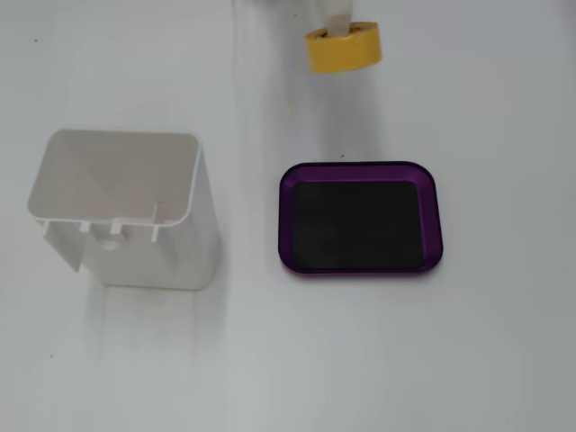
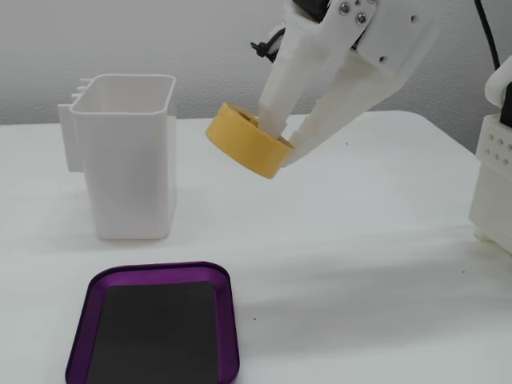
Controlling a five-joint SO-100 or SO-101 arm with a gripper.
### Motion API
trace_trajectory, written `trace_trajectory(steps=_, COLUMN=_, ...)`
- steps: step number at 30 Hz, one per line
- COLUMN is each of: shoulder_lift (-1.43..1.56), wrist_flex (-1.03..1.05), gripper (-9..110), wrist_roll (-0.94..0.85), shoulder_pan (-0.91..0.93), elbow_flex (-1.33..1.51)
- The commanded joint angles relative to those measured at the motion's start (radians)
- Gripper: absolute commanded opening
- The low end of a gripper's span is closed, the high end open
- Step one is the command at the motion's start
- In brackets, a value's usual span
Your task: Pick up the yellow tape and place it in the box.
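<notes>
The yellow tape (image 1: 343,48) (image 2: 247,139) is a small yellow ring held tilted in the air above the white table. My gripper (image 2: 278,138) is shut on the tape, one white finger through its hole and one outside its wall. In a fixed view only a white fingertip (image 1: 337,23) shows at the top edge. The box (image 1: 360,219) (image 2: 157,334) is a shallow purple tray with a black floor, flat on the table and empty. The tape hangs beyond the tray's far edge in a fixed view, not over it.
A tall white open-topped plastic container (image 1: 126,209) (image 2: 130,156) stands on the table to the left of the tray. Another white robot base (image 2: 494,172) stands at the right edge in a fixed view.
</notes>
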Motion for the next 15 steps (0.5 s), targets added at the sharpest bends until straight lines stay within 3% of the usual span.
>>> trace_trajectory(steps=1, shoulder_lift=-0.063, wrist_flex=-0.13, gripper=-1, wrist_roll=0.003, shoulder_pan=-0.023, elbow_flex=-0.009)
trace_trajectory(steps=9, shoulder_lift=-0.471, wrist_flex=-0.313, gripper=-1, wrist_roll=0.034, shoulder_pan=-0.017, elbow_flex=-0.112)
trace_trajectory(steps=15, shoulder_lift=-0.701, wrist_flex=-0.301, gripper=-1, wrist_roll=0.066, shoulder_pan=-0.026, elbow_flex=-0.252)
